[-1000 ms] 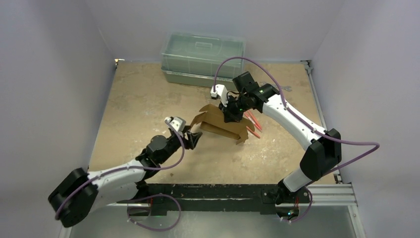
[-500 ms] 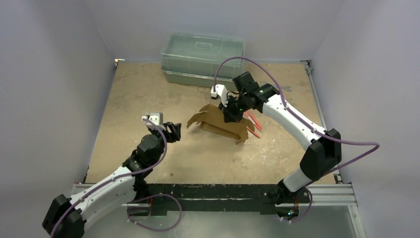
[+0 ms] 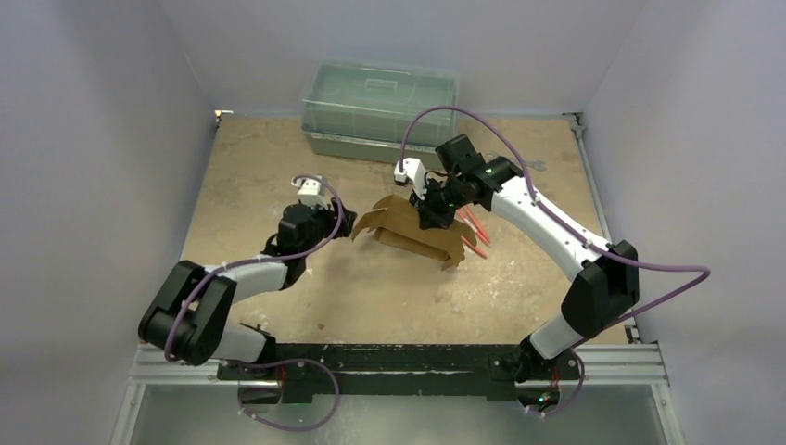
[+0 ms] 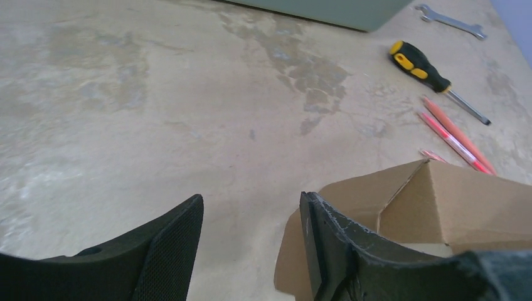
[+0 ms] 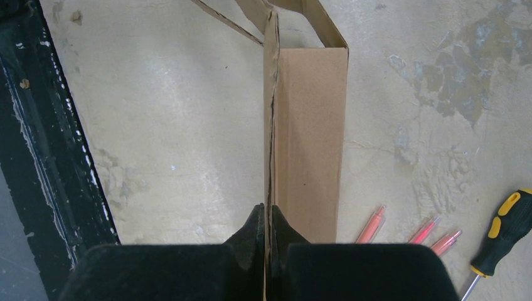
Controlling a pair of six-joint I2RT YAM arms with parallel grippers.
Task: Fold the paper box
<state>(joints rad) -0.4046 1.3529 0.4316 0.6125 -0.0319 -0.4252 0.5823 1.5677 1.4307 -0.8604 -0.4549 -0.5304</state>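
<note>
Brown paper box (image 3: 408,237) stays pinched in the right claw (image 5: 266,221); the left claw (image 4: 251,202), jaws apart, has swung back beside the box's scalloped flap, ready to fold.

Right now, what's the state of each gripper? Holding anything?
Left gripper: open, holding nothing, one finger beside the paper box.
Right gripper: closed on an upright panel of the paper box.
</note>
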